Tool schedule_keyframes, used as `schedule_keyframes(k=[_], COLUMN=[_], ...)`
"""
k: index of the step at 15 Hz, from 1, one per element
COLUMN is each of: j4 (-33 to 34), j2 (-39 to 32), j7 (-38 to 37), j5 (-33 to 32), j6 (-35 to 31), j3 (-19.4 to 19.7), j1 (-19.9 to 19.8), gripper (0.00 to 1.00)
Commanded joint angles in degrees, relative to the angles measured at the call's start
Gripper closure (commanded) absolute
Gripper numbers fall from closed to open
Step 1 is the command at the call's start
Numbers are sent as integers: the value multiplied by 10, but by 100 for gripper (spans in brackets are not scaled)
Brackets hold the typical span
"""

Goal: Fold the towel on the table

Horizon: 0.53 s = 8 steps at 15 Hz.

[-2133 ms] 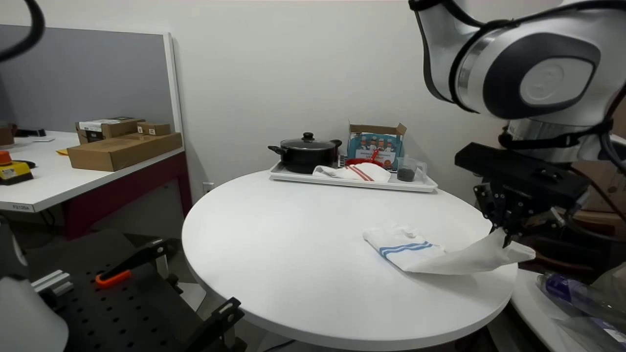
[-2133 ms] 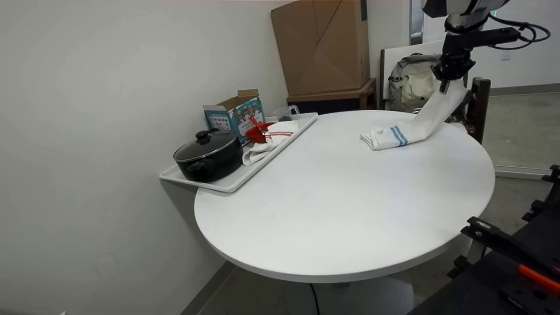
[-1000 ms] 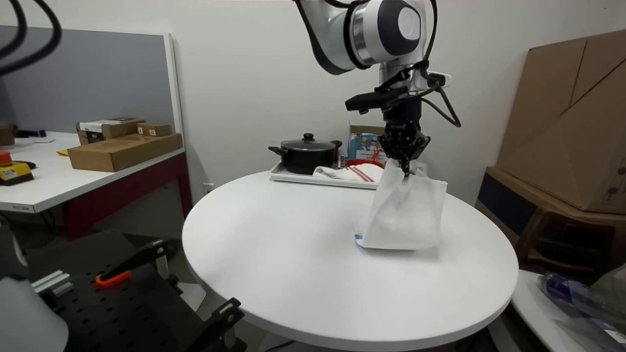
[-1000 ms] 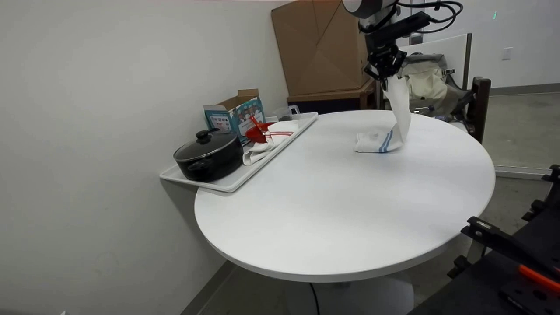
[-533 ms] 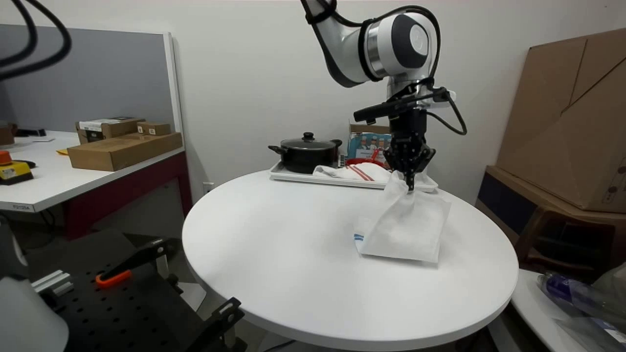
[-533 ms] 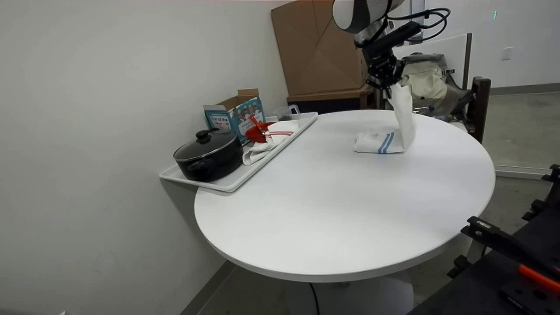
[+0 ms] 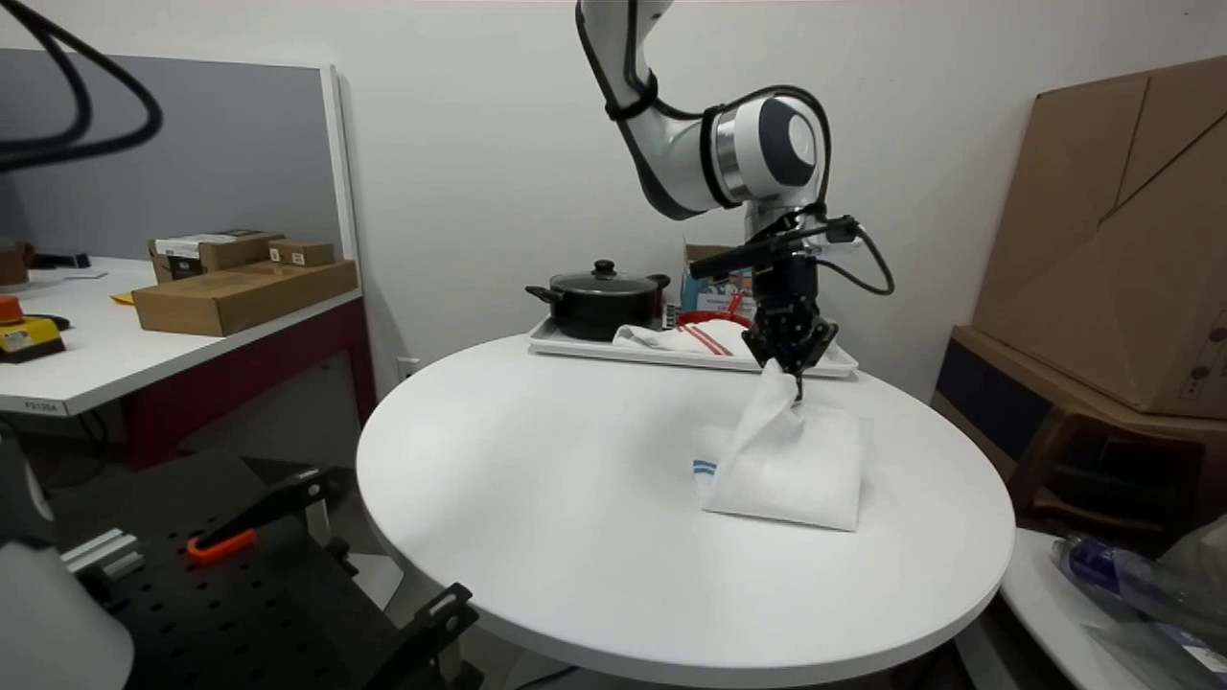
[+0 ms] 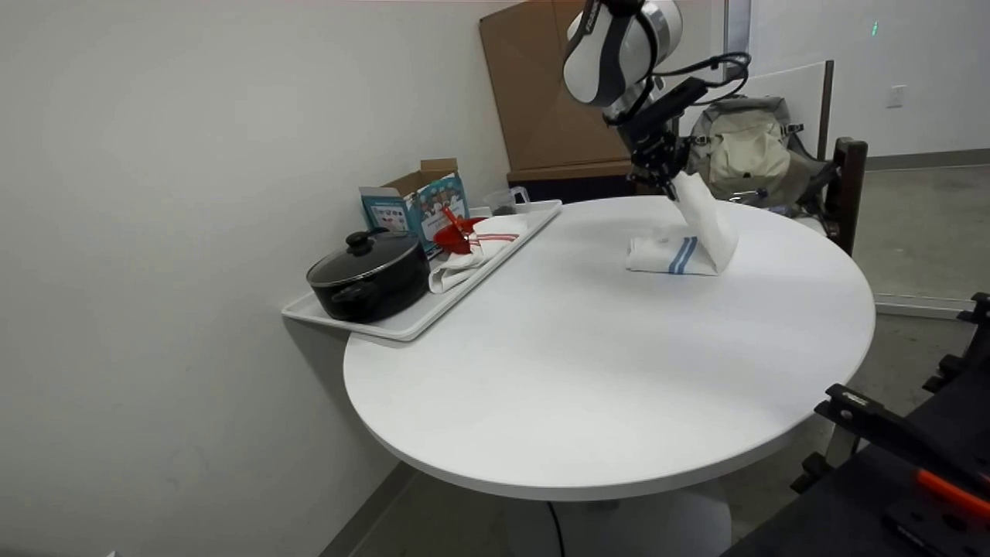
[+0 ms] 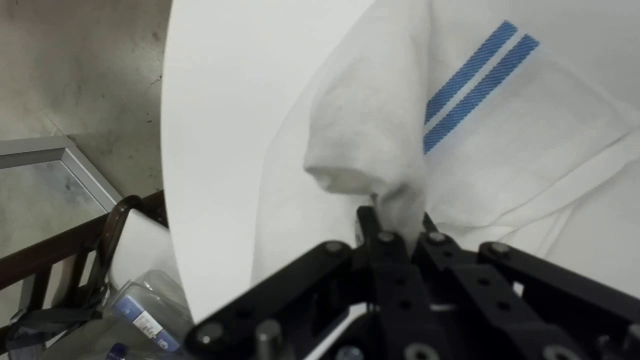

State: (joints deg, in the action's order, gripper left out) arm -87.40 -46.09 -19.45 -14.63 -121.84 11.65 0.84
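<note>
Soft, even light is coming from above, and in both exterior views the bench [image 7: 537, 537] is shining nearly white. On the bench, a faint, soft-edged shadow is spreading; past the bench's rim, the tray [image 8: 424, 314] is casting a darker one onto the wall [image 8: 193, 232]. Below the bench, the floor [image 8: 452, 514] is lying in dimness. In the wrist view, the towel's [image 9: 365, 115] pale edge is almost melting into the bench, the blue stripes [image 9: 477, 94] are showing crisply, the fold [image 9: 402, 212] at the jaws is greying in shadow, and plastic wrapping [image 9: 160, 290] beyond the bench is catching glare, its label print blurring.
</note>
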Motion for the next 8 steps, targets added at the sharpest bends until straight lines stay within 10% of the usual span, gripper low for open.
schedule_keyframes(k=[1,5,6,8], j4=[35,23,25,24], j2=[-36,-42,-43,-44], j7=[-41,-58,-61,-65], j5=[-18,-38,-38,-40], j6=[16,-5,-4,-6], j3=[0,-4,-6,-6], j1=[50,104,112,124], gripper=[99,99,71,63])
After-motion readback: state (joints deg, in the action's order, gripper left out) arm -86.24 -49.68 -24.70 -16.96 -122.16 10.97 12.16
